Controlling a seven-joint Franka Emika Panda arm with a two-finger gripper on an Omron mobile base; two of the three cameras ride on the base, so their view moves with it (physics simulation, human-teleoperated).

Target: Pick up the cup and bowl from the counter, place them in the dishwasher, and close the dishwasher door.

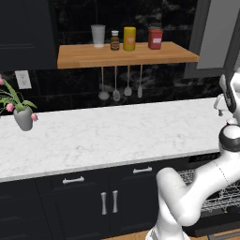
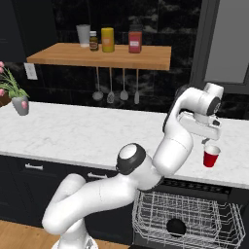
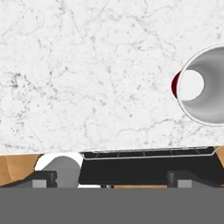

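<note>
Gripper (image 2: pixel 210 141) above red cup (image 2: pixel 211 156) at counter (image 2: pixel 73 131) edge, over open dishwasher (image 2: pixel 187 219)

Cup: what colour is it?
Red outside, pale inside; the cup shows best in the right base view.

red cup (image 2: pixel 211 158) with pale inside, white grey-veined marble counter (image 2: pixel 73 131), black dishwasher (image 2: pixel 194 187), light wire rack (image 2: pixel 185 211)

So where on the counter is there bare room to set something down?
The counter is bare from the flower vase at its left end across to the cup under the gripper. The shelf holds a few containers, with room left over.
</note>
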